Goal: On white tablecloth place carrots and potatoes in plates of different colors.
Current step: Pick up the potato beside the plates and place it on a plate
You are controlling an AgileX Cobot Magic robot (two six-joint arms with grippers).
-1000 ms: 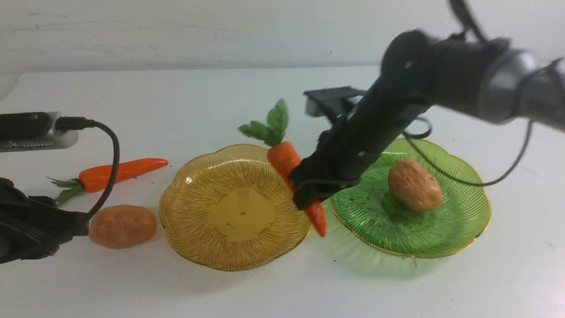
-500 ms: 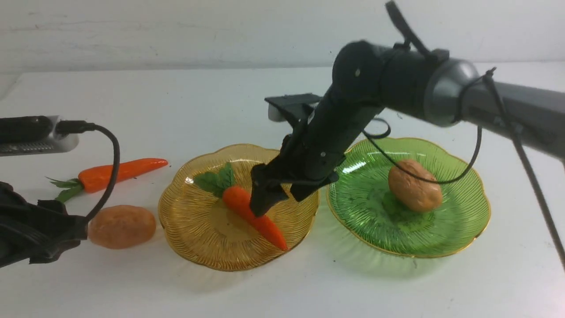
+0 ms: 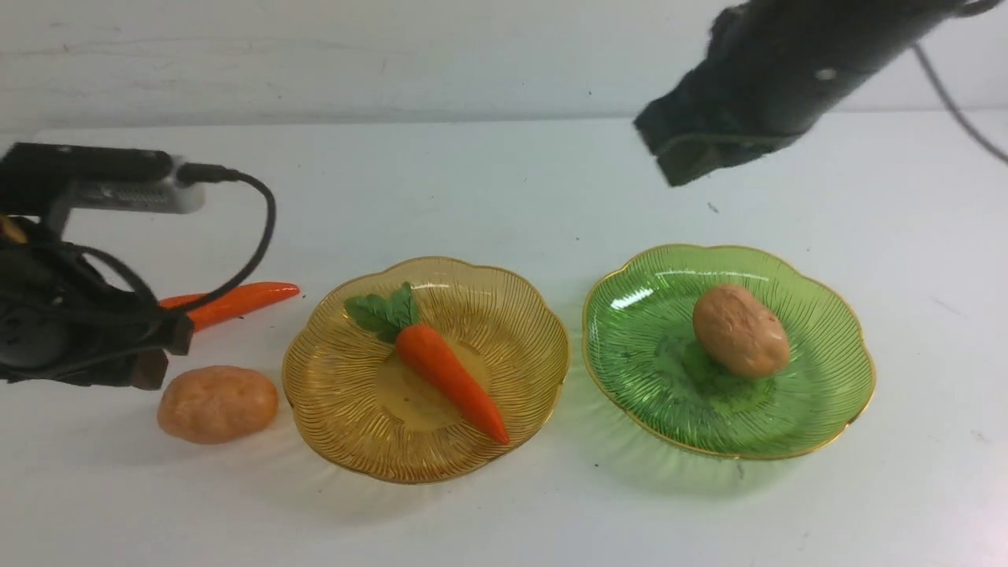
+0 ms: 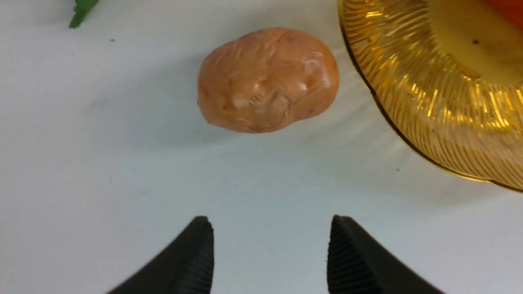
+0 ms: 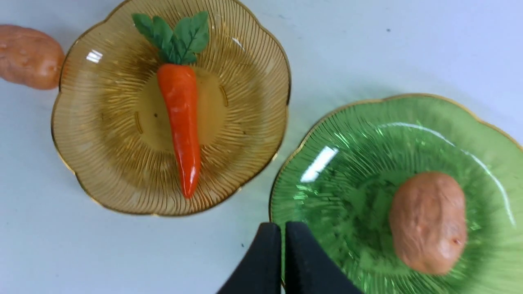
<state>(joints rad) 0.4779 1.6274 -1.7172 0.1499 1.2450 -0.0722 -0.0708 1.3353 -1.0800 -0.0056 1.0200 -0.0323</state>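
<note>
The plain white tablecloth [image 3: 488, 181] over the table carries a few small dark specks. The amber-yellow translucent ribbed plastic plate [image 3: 339, 409] has fine radial lines and a thin gold scalloped rim. The green translucent ribbed plastic plate [image 3: 827, 394] bears the same lines and gold edge. The glossy orange tapered toy carrot [image 3: 450, 379] in the amber one has green veined leaves, and the second orange toy carrot [image 3: 252, 298] matches it. The tan-orange wrinkled toy potato [image 3: 217, 403] is brighter than the dull light-brown toy potato [image 3: 740, 331]. The left gripper [image 4: 269, 228] and right gripper [image 5: 282, 228] have black jaws, the left's finely ridged.
</note>
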